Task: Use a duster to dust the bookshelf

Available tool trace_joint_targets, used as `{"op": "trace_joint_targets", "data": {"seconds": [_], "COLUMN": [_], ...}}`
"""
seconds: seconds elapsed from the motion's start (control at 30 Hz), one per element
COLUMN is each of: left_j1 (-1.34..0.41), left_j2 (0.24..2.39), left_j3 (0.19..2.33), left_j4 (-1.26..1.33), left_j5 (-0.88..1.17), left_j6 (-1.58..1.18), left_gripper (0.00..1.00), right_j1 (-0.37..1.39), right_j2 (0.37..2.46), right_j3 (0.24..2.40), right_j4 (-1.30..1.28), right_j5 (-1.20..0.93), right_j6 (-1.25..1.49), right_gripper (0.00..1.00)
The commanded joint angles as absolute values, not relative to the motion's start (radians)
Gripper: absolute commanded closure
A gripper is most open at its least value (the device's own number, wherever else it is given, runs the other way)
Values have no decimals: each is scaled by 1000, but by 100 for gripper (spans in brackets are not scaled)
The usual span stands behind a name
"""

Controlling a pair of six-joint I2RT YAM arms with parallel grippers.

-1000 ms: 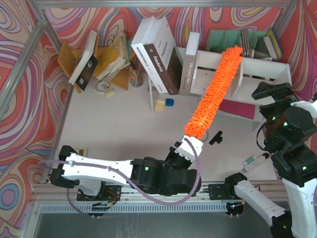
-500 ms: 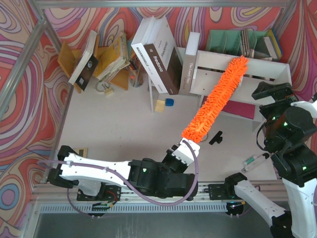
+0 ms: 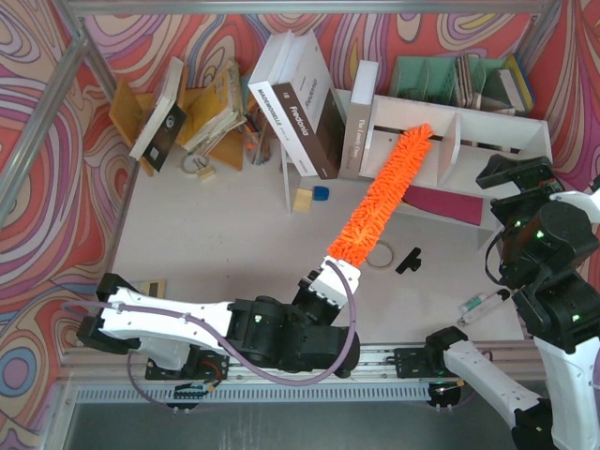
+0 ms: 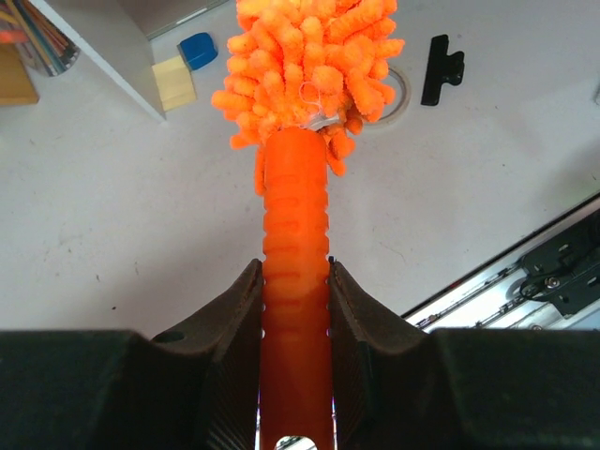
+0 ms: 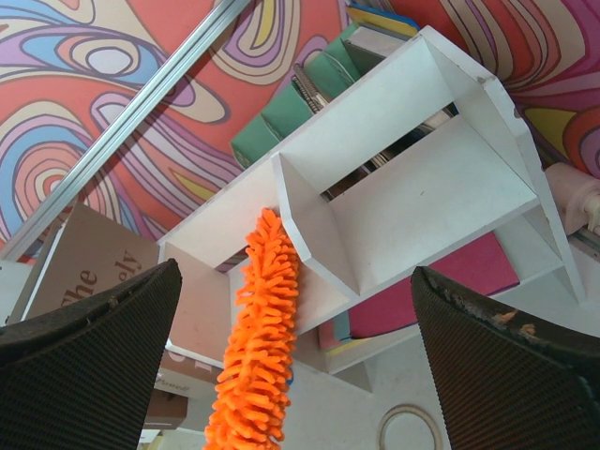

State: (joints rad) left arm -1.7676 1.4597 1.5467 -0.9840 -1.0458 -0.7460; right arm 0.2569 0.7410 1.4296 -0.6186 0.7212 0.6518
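The duster [image 3: 380,197] is long and bright orange, and it slants up and right from my left gripper [image 3: 330,277] to the bookshelf [image 3: 506,127]. Its fluffy tip lies in the left compartment, against the middle divider [image 5: 309,239]. In the left wrist view both fingers of my left gripper [image 4: 294,272] are shut on the ribbed orange handle [image 4: 295,206], just below the shaggy head [image 4: 314,56]. My right gripper [image 3: 502,178] hovers at the shelf's right end. In the right wrist view it [image 5: 295,281] stands wide open and holds nothing, looking at the bookshelf [image 5: 422,197] and the duster [image 5: 258,347].
Large books [image 3: 295,98] lean at the back centre, beside the shelf's left end. A mint-green organizer [image 3: 441,80] stands behind the shelf, and a pink book [image 3: 450,204] lies at its front. A tape ring [image 3: 380,255], black clip [image 3: 408,260], wooden block [image 3: 302,199] and syringe [image 3: 483,302] lie on the table.
The left arm has drawn back toward the near left. The duster's tip has slid down and left, from over the divider and back edge into the left compartment. The right arm has not moved.
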Motion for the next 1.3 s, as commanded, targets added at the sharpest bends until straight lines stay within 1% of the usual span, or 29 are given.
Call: {"op": "trace_joint_targets", "data": {"seconds": [0.0,0.2,0.3,0.4,0.53,0.57,0.7,0.8,0.93,1.17,1.27], "left_j1": [-1773,-1772,-1773,-1773,-1764,-1755,-1743,-1743,-1745,-1752,-1752], "left_j2": [1503,1539,1542,1521,1502,1509,1541,1558,1611,1601,1600], "left_j3": [1561,1614,1619,1602,1614,1632,1689,1718,1741,1738,1755], "left_j4": [-881,-736,-758,-821,-1041,-1147,-1483,-1665,-1576,-1194,-1086], "left_j5": [-1030,-980,-993,-1075,-1184,-1200,-1239,-1254,-1256,-1272,-1284], "left_j6": [-644,-471,-486,-566,-803,-891,-1212,-1396,-1281,-907,-800], "left_gripper": [100,100,100,100,100,100,100,100,100,100,100], "right_j1": [260,260,261,261,261,261,261,261,261,261,260], "right_j2": [737,744,748,746,747,746,749,753,753,747,741], "right_j3": [1413,1426,1436,1431,1424,1422,1422,1422,1409,1404,1399], "right_j4": [-619,-616,-617,-615,-616,-616,-617,-617,-613,-614,-611], "right_j5": [728,732,732,731,728,727,724,723,721,723,726], "right_j6": [663,654,649,649,658,659,662,666,672,667,664], "right_gripper": [1,1,1,1,1,1,1,1,1,1,1]}}
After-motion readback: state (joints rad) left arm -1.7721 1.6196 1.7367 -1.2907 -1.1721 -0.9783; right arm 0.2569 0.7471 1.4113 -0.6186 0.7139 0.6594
